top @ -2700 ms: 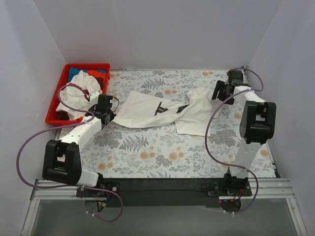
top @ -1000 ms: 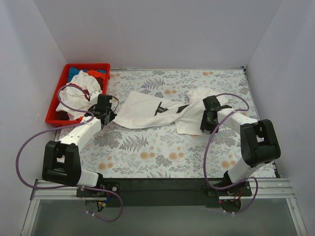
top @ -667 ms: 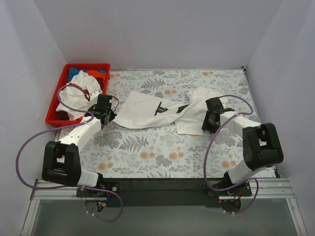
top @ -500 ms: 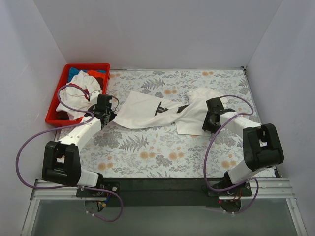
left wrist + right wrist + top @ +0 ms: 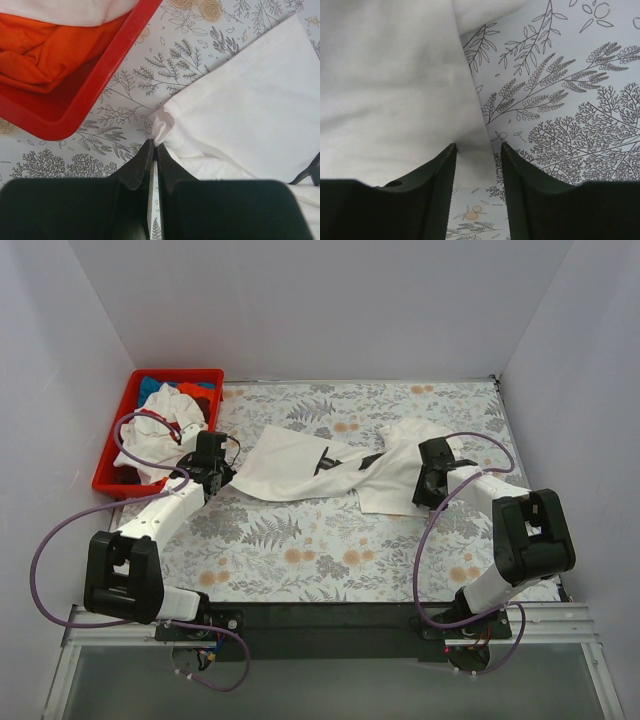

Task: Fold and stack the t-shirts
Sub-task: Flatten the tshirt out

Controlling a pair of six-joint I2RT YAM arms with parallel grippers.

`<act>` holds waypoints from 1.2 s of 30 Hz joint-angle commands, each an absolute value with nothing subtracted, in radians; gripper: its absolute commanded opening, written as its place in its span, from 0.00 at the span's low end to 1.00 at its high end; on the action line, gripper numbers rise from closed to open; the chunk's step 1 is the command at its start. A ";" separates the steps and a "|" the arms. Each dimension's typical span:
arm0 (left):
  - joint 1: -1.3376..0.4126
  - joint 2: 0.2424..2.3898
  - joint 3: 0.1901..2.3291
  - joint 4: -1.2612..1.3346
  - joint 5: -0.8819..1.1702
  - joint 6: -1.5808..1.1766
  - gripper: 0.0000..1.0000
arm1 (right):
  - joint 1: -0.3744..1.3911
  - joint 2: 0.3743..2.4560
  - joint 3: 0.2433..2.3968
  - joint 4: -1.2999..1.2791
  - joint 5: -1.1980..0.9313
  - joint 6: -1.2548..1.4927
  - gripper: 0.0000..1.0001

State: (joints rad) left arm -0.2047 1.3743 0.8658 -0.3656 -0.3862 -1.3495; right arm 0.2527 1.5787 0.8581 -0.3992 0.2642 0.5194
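- Across the middle of the tabletop (image 5: 300,550), slightly toward the far edge: white t-shirt (image 5: 290,465), partly spread, with black print patches near its middle.
- Long axis runs from left edge to right edge, right end skewed a little toward the far edge. Left half lies fairly flat; right half is bunched and doubled over. Can't tell which end is collar or hem.
- left claw (image 5: 154,146): fingers pressed together, nipping the shirt's left corner, near the red bin (image 5: 108,480).
- right claw (image 5: 477,150): fingers parted partway, low over the shirt's right-hand edge. Cloth edge sits in the gap; nothing gripped yet.
- Step in hand, my read: get a second hold on the right end, then tension the shirt flat before any fold.
- To do it well: take a deeper bite of cloth before closing and catch only the shirt edge. Then pull the claws apart along the long axis, low and even.
- Left pinch looks shallow, only the corner tip, so it could slip under tension.
- Bin sits at the far-left corner with the other shirts (image 5: 165,415) piled inside: white with red trim, orange-red, blue.
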 commanded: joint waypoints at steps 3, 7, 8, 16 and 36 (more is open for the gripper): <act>-0.199 1.333 0.880 -0.364 -0.423 -1.342 0.00 | 0.249 1.677 0.804 -0.459 0.215 0.499 0.39; -0.199 1.333 0.879 -0.364 -0.428 -1.341 0.00 | 0.249 1.681 0.795 -0.459 0.206 0.486 0.26; -0.199 1.333 0.880 -0.364 -0.428 -1.341 0.00 | 0.249 1.681 0.793 -0.456 0.207 0.483 0.24; -0.198 1.339 0.882 -0.361 -0.440 -1.336 0.00 | 0.215 1.668 0.801 -0.454 0.273 0.440 0.01; -0.184 1.506 1.698 -0.632 -0.466 -1.299 0.00 | -0.091 1.364 1.733 -0.713 0.322 0.223 0.01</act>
